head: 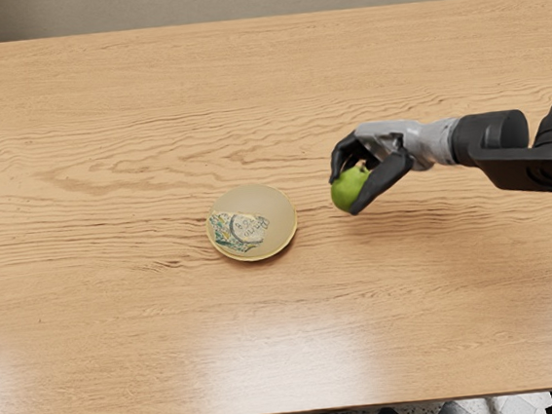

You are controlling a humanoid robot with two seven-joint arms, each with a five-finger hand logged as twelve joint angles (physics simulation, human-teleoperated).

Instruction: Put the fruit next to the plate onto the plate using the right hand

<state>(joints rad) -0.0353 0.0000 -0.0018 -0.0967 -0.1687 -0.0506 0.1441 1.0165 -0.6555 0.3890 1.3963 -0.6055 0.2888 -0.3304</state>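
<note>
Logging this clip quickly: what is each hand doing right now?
Left hand: not in view.
Right hand: closed on the green fruit, beside the plate.

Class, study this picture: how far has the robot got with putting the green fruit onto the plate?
Done: the right hand is closed around the green fruit. In hand: the fruit is beside the plate, on the picture's right, apart from it. Whether it is off the table is unclear. Left: carry it over the plate and release it; the plate holds no fruit yet.
</note>
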